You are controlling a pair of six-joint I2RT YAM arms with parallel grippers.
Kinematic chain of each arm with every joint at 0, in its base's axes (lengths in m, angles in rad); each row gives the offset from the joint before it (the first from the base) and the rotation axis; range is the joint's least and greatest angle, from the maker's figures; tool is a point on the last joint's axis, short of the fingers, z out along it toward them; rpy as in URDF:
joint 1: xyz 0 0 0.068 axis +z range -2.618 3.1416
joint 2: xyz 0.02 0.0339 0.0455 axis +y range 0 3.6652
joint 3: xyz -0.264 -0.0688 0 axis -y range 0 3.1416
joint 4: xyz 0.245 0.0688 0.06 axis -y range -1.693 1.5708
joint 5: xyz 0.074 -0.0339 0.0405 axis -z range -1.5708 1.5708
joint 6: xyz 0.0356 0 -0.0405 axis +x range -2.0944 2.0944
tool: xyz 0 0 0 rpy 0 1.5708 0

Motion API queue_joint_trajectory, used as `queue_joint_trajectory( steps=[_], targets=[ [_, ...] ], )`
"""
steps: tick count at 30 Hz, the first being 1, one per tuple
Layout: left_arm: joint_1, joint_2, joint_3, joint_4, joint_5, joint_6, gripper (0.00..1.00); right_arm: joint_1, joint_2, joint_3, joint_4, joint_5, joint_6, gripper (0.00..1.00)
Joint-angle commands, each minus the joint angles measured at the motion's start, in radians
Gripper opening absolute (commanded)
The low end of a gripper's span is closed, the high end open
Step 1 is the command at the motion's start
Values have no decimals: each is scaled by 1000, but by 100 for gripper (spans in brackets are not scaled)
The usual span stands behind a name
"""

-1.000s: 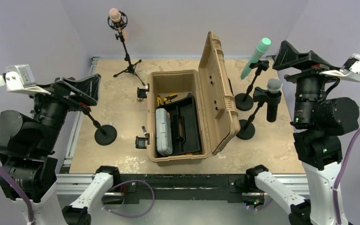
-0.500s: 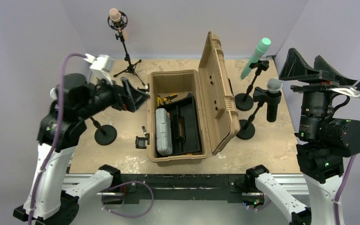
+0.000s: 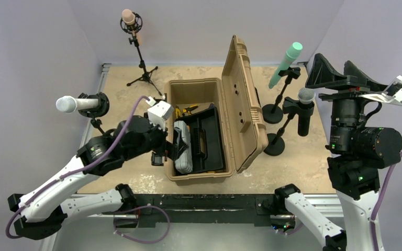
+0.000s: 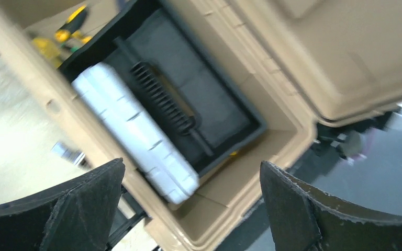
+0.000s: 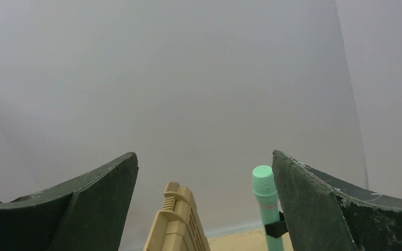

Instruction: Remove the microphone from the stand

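Four mics stand on the tabletop point(image 3: 136, 180) around an open tan case point(image 3: 168, 112), each one in its own stand. The pink mic point(image 3: 128, 15) tops a tripod point(image 3: 144, 76) at the far left corner. The silver mic point(image 3: 73, 103) lies level in a clip point(image 3: 96, 103) at the left edge, head pointing left; the left arm hides its base. The green mic point(image 3: 288, 63) tilts up on a round-based stand point(image 3: 272, 113) just right of the raised lid point(image 3: 243, 104). The black mic point(image 3: 304, 111) hangs head-up on a second round-based stand point(image 3: 275, 146) nearer the arms.

The left end effector point(image 3: 175, 148) hangs over the case's left wall, well apart from every mic. Its wrist view shows the left fingers point(image 4: 73, 209) spread wide with nothing between them, above a grey box point(image 4: 136, 133) and a black tray point(image 4: 199, 99) inside the case.

The right end effector point(image 3: 334, 58) is raised at the right edge, pointing at the back wall. Its fingers point(image 5: 84, 209) are also spread and hold nothing; the green mic's head shows between them, beside the lid's top edge.
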Motion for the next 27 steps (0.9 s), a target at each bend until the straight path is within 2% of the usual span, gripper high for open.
queue_joint_trajectory(
  steps=[1, 5, 9, 11, 14, 16, 18, 22, 27],
  targets=[
    [-30, 19, -72, -79, -358, -225, 96, -2, 4, -8, 18, -17, -8, 99],
    [-41, 47, -74, -225, -480, -375, 94, -2, 3, -19, 20, -20, -6, 99],
    [-35, 38, -65, -219, -477, -379, 96, -2, 10, -23, 21, -35, -5, 99],
    [-1, 65, -37, -199, -416, -339, 97, -3, 16, -26, 22, -43, -4, 99],
    [145, 154, 43, -224, -285, -300, 97, -3, 18, -27, 18, -50, -1, 99],
    [201, 216, 95, -220, -264, -266, 96, -2, 16, -25, 14, -52, 2, 99],
    [232, 277, 166, -201, -273, -231, 95, -2, 11, -26, 11, -52, 2, 99],
    [298, 415, 299, -121, -128, -199, 93, -2, 5, -28, 6, -55, 4, 99],
    [319, 639, 508, -123, -58, -211, 92, -3, 2, -28, 0, -56, 8, 99]
  ],
)
